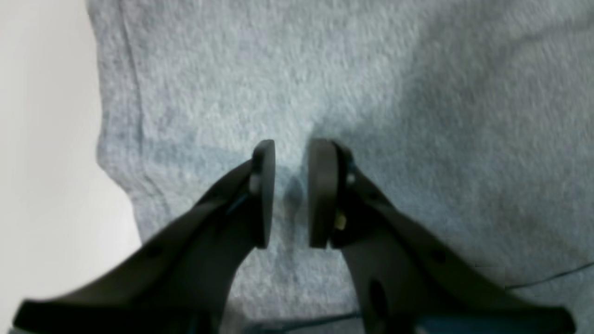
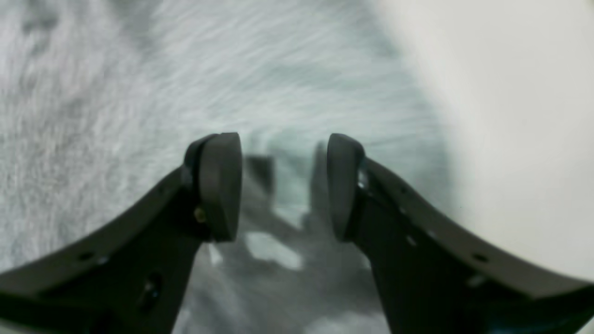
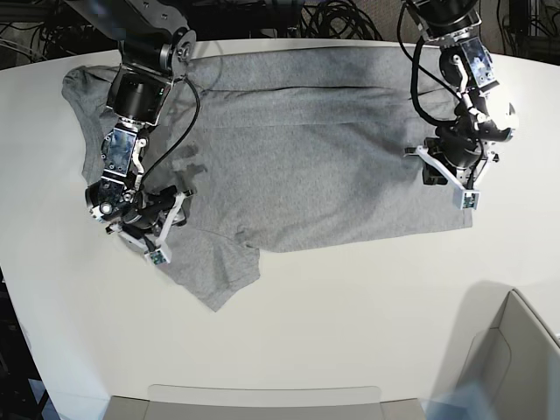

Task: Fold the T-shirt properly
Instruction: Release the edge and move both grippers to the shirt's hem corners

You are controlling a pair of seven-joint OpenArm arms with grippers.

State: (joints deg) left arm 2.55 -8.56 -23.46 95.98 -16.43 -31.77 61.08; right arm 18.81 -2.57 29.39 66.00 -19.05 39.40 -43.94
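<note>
The light-grey T-shirt [image 3: 306, 166] lies spread on the white table [image 3: 350, 332] with its plain side up. A fold line runs along its far part, and one sleeve [image 3: 214, 271] points toward the near left. My left gripper [image 3: 444, 175] hovers over the shirt's right end. In the left wrist view this left gripper [image 1: 292, 148] shows a narrow gap between its pads and only flat T-shirt cloth [image 1: 325, 69] beneath. My right gripper [image 3: 169, 227] is over the left side by the sleeve. Up close, the right gripper [image 2: 283, 139] stands partly open above blurred T-shirt cloth [image 2: 93, 93].
Bare table shows left of the cloth [image 1: 37, 139] in the left wrist view and right of it [image 2: 510, 93] in the right wrist view. A grey bin [image 3: 516, 359] stands at the near right corner. Cables [image 3: 332, 17] lie behind the table's far edge.
</note>
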